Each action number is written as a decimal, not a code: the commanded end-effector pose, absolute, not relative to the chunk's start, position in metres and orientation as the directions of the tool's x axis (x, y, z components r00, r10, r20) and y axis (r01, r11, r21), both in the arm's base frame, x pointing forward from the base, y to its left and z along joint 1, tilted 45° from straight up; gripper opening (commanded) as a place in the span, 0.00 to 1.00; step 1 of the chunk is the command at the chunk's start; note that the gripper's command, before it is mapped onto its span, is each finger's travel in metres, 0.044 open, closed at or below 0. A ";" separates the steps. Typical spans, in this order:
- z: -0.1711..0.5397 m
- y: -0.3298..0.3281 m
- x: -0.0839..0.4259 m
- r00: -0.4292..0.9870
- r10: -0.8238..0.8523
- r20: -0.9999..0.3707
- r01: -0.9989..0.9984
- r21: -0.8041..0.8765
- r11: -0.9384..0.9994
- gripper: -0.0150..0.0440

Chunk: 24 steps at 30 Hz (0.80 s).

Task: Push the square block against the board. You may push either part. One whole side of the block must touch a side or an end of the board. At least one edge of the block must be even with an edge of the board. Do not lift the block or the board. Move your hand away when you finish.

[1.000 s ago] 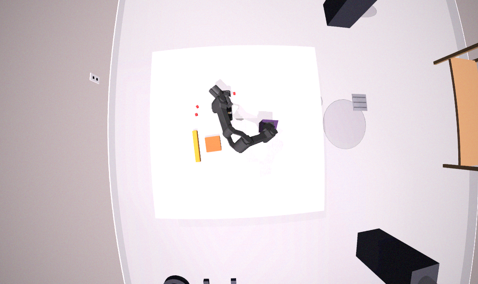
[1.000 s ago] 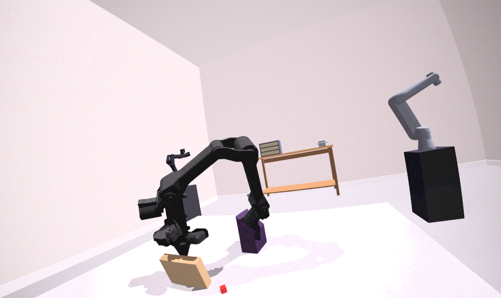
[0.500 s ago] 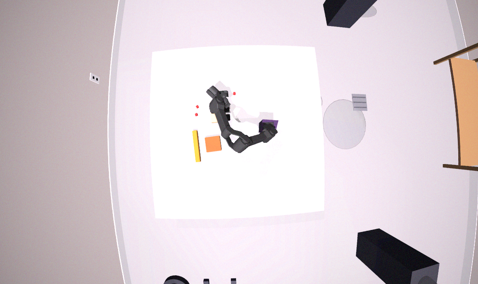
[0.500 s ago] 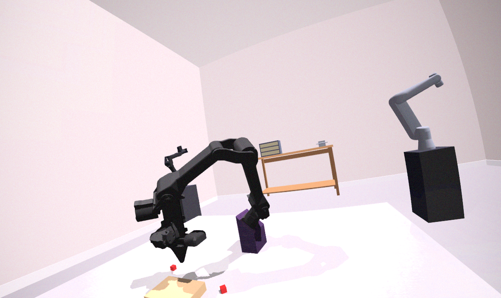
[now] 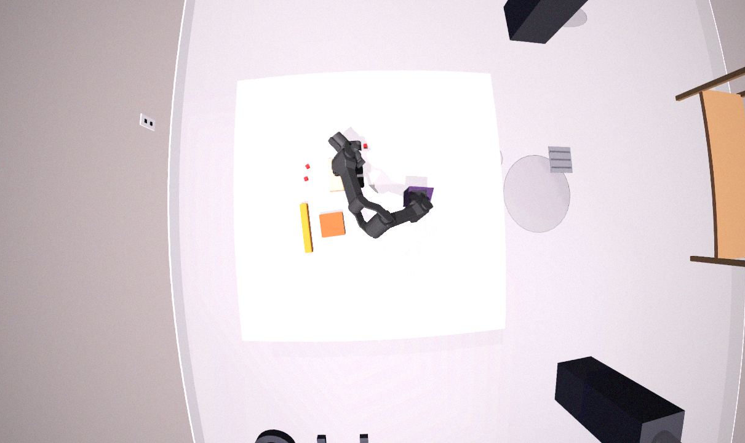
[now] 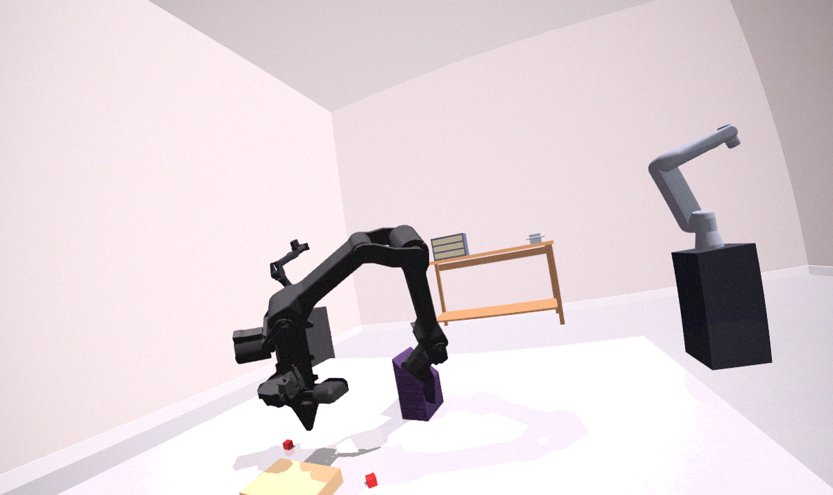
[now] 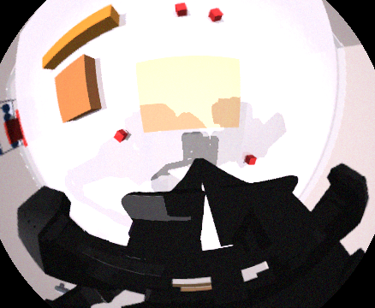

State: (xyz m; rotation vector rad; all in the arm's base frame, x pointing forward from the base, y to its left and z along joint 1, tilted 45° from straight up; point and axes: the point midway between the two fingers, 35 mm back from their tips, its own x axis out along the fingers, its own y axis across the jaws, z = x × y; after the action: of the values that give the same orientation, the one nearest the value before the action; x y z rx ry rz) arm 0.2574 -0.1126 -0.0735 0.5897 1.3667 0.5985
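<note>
- Gripper: black, parallel-jawed, pointing downward; fingers fully together, with nothing held. In the wrist view its tips appear just outside the near edge of the slab described next.
- Landmark, pale yellow rectangular slab: lying flat on the white table, partly hidden by the arm in the top view; material uncertain.
- Small red cubes: one and another near opposite ends of the slab; a pair beyond its far side in the wrist view.
- Orange square block: flat, below the slab in the top view, apart from it.
- Long narrow yellow bar: farther from the slab; a gap separates it from the block.
- Black jointed arm: arching from the purple angular stand toward the slab.
</note>
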 end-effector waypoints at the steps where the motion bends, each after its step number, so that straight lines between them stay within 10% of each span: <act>1: -0.074 -0.113 0.249 0.106 0.692 -0.714 -0.052 0.691 0.721 0.25; 24: -0.040 -0.147 0.231 0.105 0.692 -0.714 -0.051 0.691 0.721 0.25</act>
State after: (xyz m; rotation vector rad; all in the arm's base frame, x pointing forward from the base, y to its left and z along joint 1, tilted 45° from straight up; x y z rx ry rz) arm 0.2316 -0.1438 -0.0436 0.5903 1.3633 0.5900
